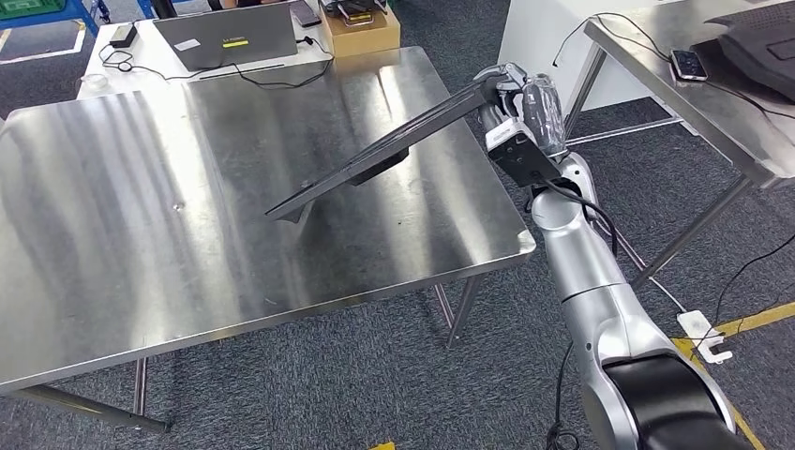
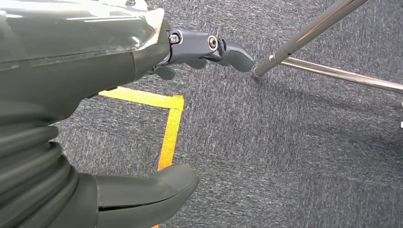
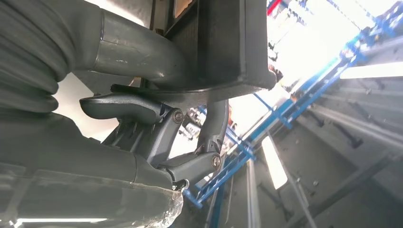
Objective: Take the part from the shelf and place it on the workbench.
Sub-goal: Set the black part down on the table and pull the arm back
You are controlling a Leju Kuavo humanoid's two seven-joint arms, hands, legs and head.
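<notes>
The right hand [image 1: 514, 94] grips one end of the part [image 1: 375, 155], a long dark flat panel, thumb [image 3: 142, 57] on one face and fingers [image 3: 142, 109] on the other. The panel slopes down over the workbench [image 1: 112, 234], its far corner touching or just above the steel. Held by one end only, it could pivot or slide on release. The left hand [image 2: 142, 118] hangs over carpet, fingers apart, holding nothing.
</notes>
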